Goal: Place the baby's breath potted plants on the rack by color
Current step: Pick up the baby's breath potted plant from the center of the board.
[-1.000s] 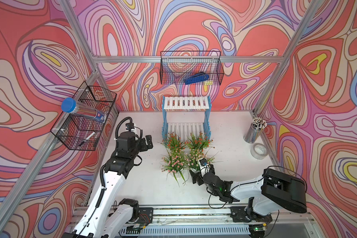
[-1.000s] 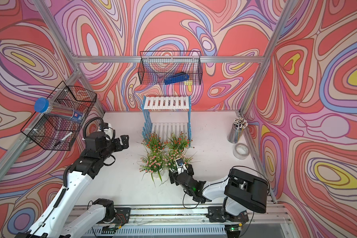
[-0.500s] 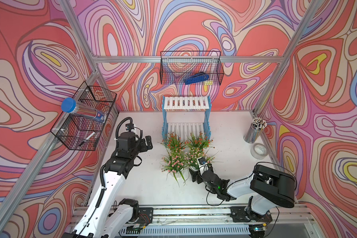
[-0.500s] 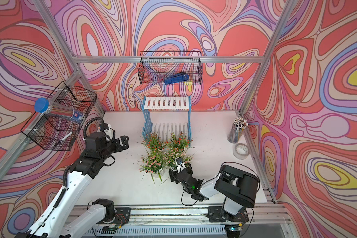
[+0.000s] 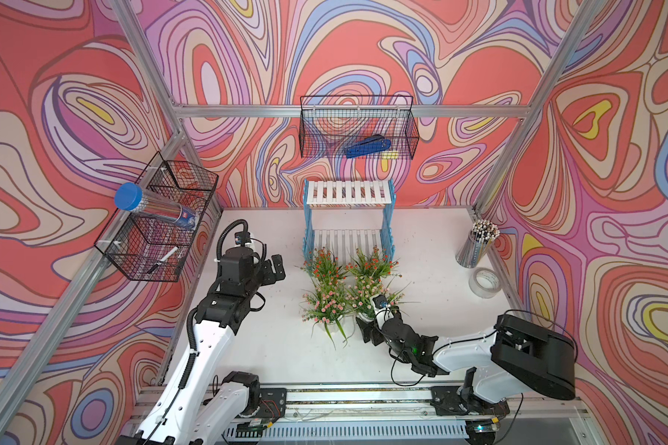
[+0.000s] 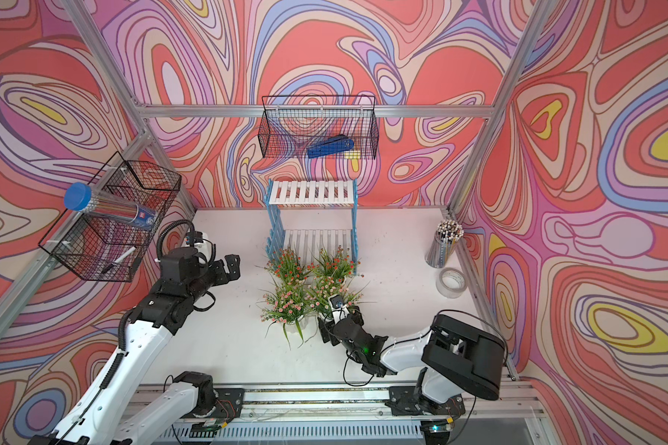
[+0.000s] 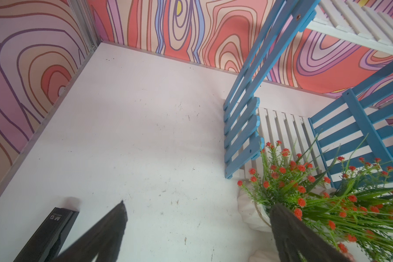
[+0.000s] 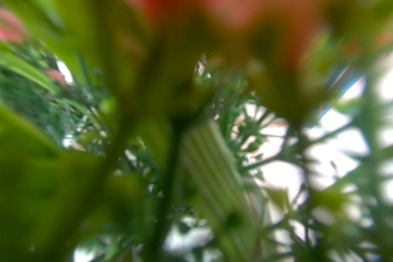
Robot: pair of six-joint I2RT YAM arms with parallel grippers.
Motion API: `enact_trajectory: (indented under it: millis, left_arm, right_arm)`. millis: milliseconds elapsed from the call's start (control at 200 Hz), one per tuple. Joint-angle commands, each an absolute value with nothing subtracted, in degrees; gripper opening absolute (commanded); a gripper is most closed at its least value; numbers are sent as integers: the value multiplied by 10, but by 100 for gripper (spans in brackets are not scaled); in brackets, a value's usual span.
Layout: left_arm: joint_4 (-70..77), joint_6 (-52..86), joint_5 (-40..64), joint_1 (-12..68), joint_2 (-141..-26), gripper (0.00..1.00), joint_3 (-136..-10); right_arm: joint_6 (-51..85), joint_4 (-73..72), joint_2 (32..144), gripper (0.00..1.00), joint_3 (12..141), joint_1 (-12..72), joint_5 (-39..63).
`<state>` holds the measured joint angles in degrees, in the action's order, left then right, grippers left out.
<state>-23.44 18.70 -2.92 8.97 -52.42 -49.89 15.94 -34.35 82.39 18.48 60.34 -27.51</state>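
Four plants stand on the surface just in front of the rack: two red plants nearest its lower shelf, two pink plants nearer the arms. The left pincer hovers to the left of the cluster, jaws wide apart and holding nothing; its wrist view shows a red plant beside one finger. The right pincer sits low at the base of the right-hand pink plant, under its foliage; whether it grips cannot be told. Its wrist view shows only blurred leaves.
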Motion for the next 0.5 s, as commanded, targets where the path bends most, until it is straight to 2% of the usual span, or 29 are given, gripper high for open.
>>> enact_trajectory:
  millis: [0,245,496]
  left_arm:
    - [-243,193,-37,91,-513,100,-499]
    - [-234,192,-34,91,-505,100,-488]
    - [-254,180,-38,91,-494,100,-498]
  right_arm:
    - [152,-296,751,61,203,602,-275]
    - [154,-59,637,60,303,602,-269]
    - [143,119,627,55,472,599,-266]
